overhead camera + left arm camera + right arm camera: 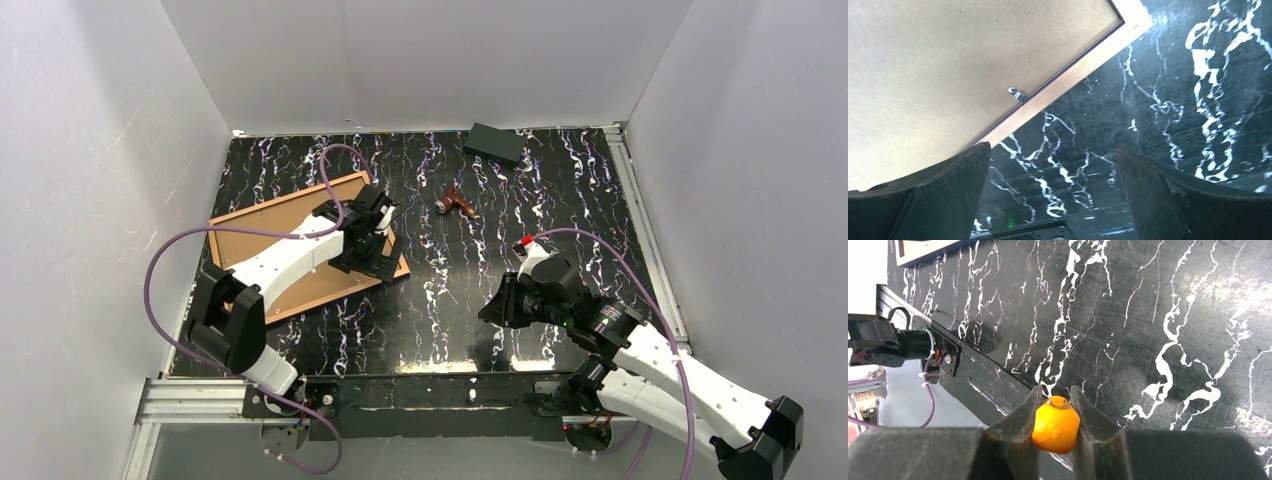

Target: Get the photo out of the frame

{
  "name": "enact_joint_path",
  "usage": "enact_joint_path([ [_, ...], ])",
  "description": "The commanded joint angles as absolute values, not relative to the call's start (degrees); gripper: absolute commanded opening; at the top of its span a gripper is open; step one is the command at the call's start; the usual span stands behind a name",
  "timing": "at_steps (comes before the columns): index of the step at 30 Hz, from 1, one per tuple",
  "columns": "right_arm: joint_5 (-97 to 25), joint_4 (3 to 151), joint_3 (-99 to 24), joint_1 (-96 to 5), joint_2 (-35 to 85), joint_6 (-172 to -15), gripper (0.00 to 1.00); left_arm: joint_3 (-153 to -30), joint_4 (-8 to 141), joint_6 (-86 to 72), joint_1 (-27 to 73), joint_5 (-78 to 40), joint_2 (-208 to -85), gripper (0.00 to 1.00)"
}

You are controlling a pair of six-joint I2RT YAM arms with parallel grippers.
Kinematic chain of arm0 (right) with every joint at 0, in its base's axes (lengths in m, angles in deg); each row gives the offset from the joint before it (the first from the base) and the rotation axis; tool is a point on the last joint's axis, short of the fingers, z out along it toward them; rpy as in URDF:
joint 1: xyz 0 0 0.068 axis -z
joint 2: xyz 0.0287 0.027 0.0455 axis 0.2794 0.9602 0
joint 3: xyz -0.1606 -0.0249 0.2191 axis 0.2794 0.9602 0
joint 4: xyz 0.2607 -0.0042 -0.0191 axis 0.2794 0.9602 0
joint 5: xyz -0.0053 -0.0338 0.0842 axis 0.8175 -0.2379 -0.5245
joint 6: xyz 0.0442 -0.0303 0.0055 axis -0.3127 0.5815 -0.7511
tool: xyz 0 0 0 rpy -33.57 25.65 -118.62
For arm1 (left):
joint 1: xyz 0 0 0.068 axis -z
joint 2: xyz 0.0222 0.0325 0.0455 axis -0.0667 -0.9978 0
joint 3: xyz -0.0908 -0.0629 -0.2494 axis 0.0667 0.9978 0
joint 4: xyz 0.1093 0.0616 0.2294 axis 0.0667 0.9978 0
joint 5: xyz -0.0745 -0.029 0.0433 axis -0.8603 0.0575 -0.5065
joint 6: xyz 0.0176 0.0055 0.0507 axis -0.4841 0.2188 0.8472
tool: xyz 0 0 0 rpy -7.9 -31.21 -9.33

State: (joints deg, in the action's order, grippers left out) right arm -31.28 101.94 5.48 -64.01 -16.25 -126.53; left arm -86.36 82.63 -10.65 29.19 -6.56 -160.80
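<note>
The frame lies face down at the left of the table, its rim showing as a pale wood strip with a thin navy inner edge. The brown board back of the photo fills it and shows large in the left wrist view. A small metal clip sits at the board's edge. My left gripper is open and empty, hovering at the frame's right near edge. My right gripper is shut on a small orange knob-shaped piece near the table's front edge.
A black block lies at the back of the table, right of centre. A small reddish-brown tool lies mid-table. White walls close in three sides. A metal rail runs along the right edge.
</note>
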Motion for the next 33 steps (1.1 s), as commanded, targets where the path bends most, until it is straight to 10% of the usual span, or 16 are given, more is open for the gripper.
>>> enact_joint_path([
  [1,-31.4,99.3,2.7,-64.2,-16.8,-125.7,0.01,-83.2,88.8,3.2,26.9,-6.2,-159.8,0.98],
  [28,-30.4,101.1,4.4,-64.1,-22.6,-124.7,0.01,-88.4,94.7,2.3,25.4,-9.8,-176.9,0.75],
  [33,-30.1,101.2,4.6,-64.1,-22.4,-124.4,0.01,-87.4,94.1,-3.1,27.4,-8.0,-177.9,0.5],
])
